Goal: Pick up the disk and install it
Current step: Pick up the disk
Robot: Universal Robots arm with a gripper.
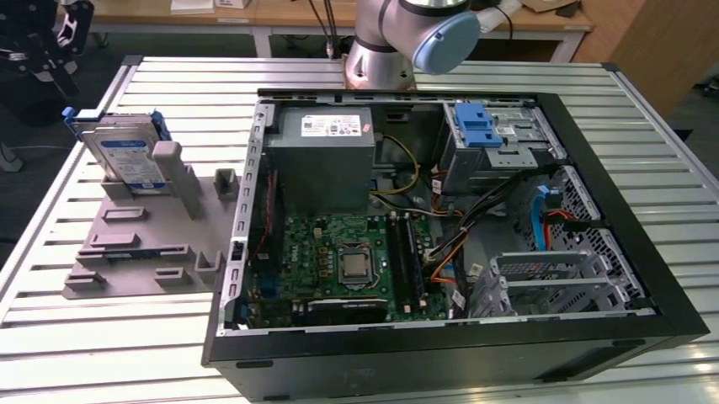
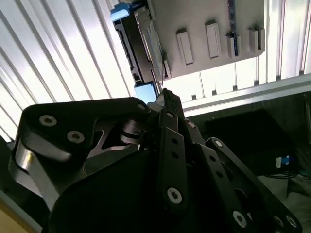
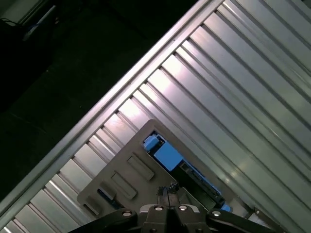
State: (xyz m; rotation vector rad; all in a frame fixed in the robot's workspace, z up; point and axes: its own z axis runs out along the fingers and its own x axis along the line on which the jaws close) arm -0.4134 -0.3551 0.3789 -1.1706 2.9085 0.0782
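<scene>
Black gripper [image 3: 167,190] is hovering above the grey plastic holder plate [image 1: 141,234], fingers pressed together, gripping nothing.
Flat silver blue-framed disk [image 1: 121,156] is standing on edge on that plate, apart from the gripper.

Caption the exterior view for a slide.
Open computer case on slatted table; the disk stands in a grey holder beside it.

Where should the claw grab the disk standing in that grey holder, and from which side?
Probably the top edge of the disk, coming straight down, with the claw closing across its two flat faces. The disk stands on edge in the grey holder, its lower edge seated and a post against one face, so the upper part is what's free.
</scene>
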